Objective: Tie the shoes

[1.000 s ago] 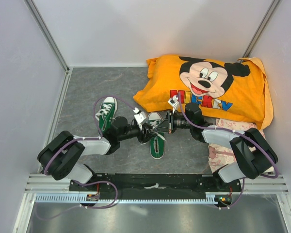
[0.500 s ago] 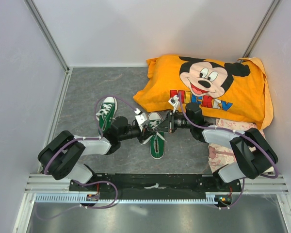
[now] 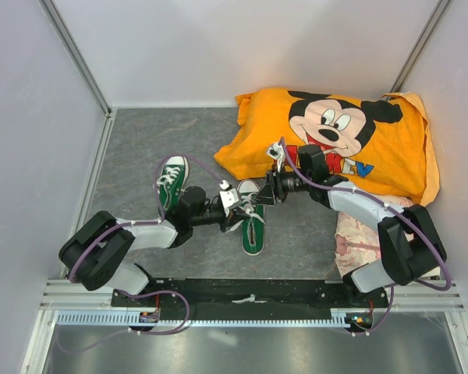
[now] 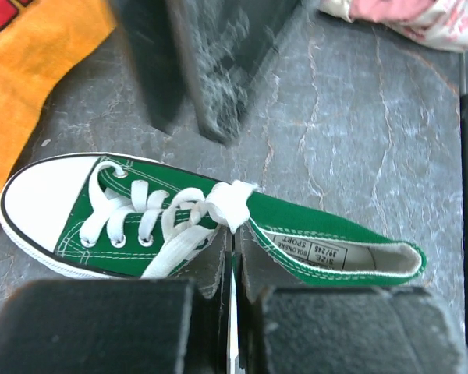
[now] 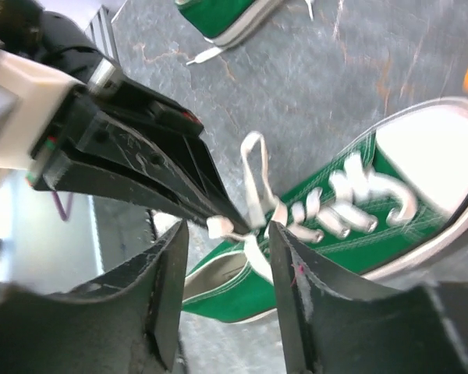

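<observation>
One green shoe [image 3: 252, 226] lies mid-table, toe cap toward the orange cloth; the other shoe [image 3: 171, 179] lies to its left. In the left wrist view my left gripper [image 4: 234, 238] is shut on a white lace [image 4: 231, 206] right at the knot over the shoe's [image 4: 312, 234] tongue. My right gripper [image 5: 228, 234] stands open, its fingers [image 5: 170, 273] on either side of the left gripper's tip [image 5: 171, 183] and the pinched lace end [image 5: 221, 227], touching neither. Seen from above, both grippers [image 3: 239, 204] [image 3: 261, 195] meet over this shoe.
An orange Mickey Mouse cloth [image 3: 335, 140] fills the back right, close behind the right arm. A pink patterned cloth [image 3: 357, 234] lies near the right arm's base. Side walls and a metal rail [image 3: 249, 300] at the near edge bound the grey table.
My left gripper has closed on the lace at the knot. My right gripper has opened, let the lace go and drawn back slightly toward the orange cloth.
</observation>
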{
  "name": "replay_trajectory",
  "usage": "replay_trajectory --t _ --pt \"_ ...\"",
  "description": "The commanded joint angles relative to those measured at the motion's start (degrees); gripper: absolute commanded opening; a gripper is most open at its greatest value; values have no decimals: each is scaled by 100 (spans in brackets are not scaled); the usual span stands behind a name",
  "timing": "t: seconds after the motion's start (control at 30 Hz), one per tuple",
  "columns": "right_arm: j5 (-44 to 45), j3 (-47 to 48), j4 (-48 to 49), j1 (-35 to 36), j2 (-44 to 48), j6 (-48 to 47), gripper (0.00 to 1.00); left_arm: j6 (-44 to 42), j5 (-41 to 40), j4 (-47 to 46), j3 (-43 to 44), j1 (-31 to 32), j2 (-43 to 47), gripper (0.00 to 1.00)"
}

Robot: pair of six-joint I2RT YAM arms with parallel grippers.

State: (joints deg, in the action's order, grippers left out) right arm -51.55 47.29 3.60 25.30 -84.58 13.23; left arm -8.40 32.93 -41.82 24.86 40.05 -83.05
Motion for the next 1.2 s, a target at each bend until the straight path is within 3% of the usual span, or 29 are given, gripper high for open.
replay_trajectory --t 0.0,0.3,0.9,1.0,1.17 --pt "-486 807 -1429 1 -313 -1937 54 -662 267 166 159 -24 96 2" --pt "-795 1880 -3363 89 -1183 -3362 54 -785 337 297 256 -24 52 3" --pt "-813 2373 -3664 318 -1579 -3661 56 -926 460 464 361 -24 -71 3" --pt "-839 2513 -3822 370 -1676 -3784 53 -961 487 517 388 -24 -98 3" --pt "-866 2566 -4033 414 -1738 -4056 31 -979 513 561 414 -24 -107 3"
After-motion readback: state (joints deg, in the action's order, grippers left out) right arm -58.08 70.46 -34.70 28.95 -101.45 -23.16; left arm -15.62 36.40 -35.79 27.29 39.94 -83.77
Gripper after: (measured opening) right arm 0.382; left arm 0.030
